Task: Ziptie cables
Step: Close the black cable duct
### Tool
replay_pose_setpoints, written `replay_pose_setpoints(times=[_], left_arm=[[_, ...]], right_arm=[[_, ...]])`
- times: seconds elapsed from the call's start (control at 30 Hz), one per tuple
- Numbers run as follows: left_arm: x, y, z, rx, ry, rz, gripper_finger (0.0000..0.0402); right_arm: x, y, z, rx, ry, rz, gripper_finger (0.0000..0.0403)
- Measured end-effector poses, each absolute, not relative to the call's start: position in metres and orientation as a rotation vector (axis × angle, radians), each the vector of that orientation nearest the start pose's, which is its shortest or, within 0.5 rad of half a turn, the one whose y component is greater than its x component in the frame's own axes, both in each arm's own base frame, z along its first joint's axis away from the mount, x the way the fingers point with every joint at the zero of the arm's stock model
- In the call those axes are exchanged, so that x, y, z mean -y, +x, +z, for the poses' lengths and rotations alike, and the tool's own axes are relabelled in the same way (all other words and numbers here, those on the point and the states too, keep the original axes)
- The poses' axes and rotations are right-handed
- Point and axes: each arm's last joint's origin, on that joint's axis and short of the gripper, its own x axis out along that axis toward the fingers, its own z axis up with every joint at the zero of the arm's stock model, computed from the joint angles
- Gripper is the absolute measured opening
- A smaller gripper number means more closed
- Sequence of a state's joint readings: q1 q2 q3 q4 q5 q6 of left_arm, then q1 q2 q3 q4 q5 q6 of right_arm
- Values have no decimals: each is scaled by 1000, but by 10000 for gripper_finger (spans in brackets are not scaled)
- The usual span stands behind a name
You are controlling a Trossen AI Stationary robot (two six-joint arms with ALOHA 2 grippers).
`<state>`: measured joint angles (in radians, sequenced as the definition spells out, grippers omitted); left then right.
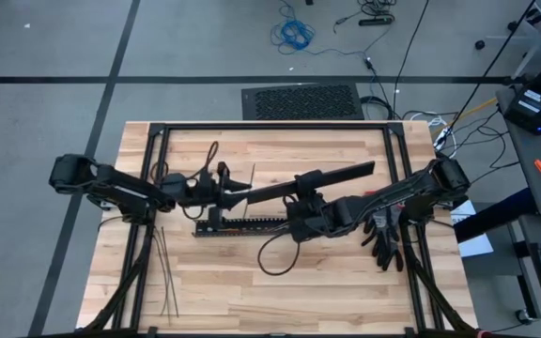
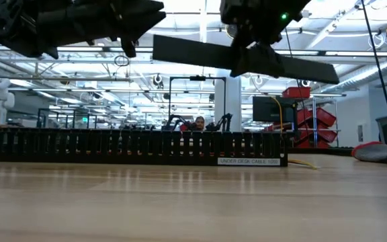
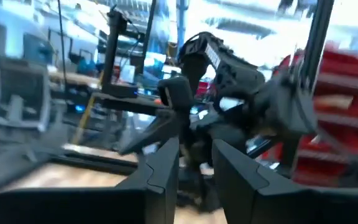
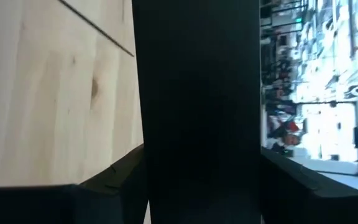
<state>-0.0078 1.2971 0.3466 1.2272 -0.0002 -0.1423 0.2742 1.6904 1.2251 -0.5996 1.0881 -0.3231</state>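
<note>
Open-plan robotics lab: ceiling trusses, red parts bins, floor cables, other arms.

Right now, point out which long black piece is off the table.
The flat black strip, held in the air by the right gripper; the slotted duct lies on the table.

Slotted black duct — gloves, perhaps.
</note>
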Motion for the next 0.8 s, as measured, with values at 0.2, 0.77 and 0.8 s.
replay_pose_setpoints(times=[0.2,0.77,0.8], left_arm=[[4,229,223,251,78,-8,114],[45,241,196,-46,488,-13,121],[48,241,193,-58,491,-11,121]], right_arm=[[-53,320,246,-1023,-835,-561,223],[-20,276,265,-1310,-134,-209,223],[-20,275,262,-1338,-113,-199,223]])
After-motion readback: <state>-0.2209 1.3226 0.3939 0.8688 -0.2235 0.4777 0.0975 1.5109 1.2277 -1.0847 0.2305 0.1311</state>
